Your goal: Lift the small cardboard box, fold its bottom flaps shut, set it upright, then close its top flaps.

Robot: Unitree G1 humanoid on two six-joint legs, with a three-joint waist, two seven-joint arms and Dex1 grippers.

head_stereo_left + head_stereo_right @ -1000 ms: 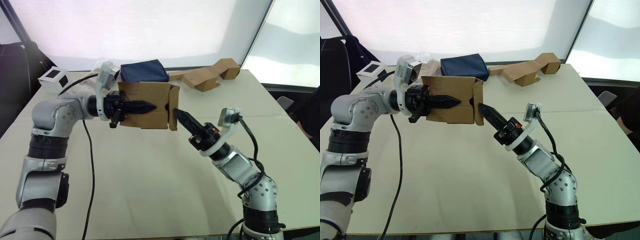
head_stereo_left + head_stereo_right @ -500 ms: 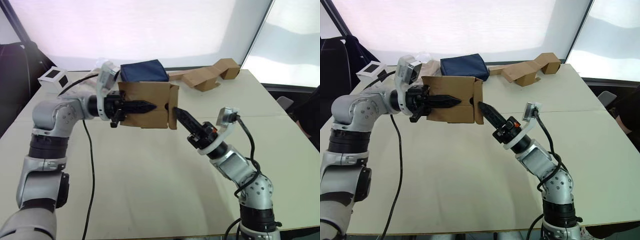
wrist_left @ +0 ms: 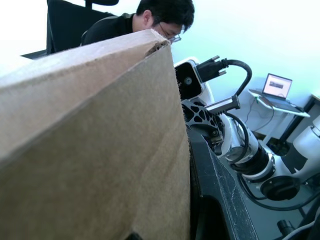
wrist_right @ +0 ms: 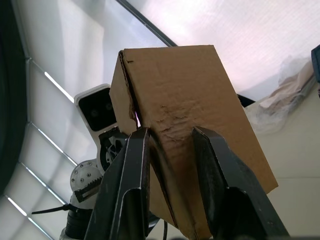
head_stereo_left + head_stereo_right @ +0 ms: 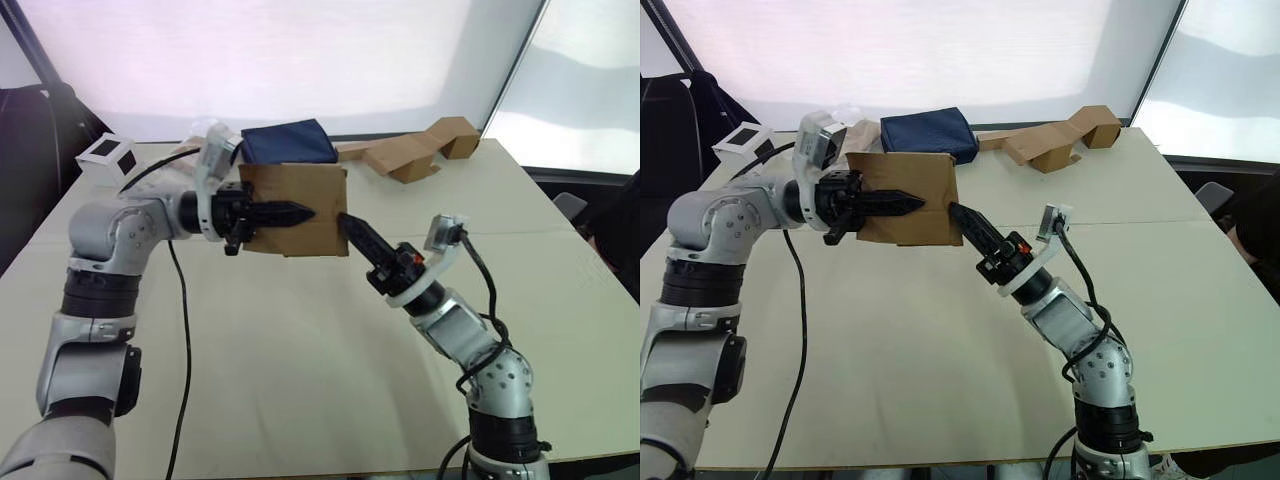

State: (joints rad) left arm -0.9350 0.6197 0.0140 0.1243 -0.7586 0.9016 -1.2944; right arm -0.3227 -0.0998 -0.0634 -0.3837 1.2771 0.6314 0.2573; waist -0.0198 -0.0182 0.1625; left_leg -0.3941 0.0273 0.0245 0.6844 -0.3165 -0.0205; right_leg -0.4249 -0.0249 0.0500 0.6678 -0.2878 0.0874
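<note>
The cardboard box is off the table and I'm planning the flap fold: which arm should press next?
Probably the right. Its gripper is open at the small cardboard box's flap end, while the left gripper lies across the box's front wall, seemingly holding it up.

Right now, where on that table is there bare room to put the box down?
The near table between the two arms is bare, as is the right side beyond the right gripper. The far edge is crowded: navy pouch, cardboard strip, white cube. The box hangs above the middle.
</note>
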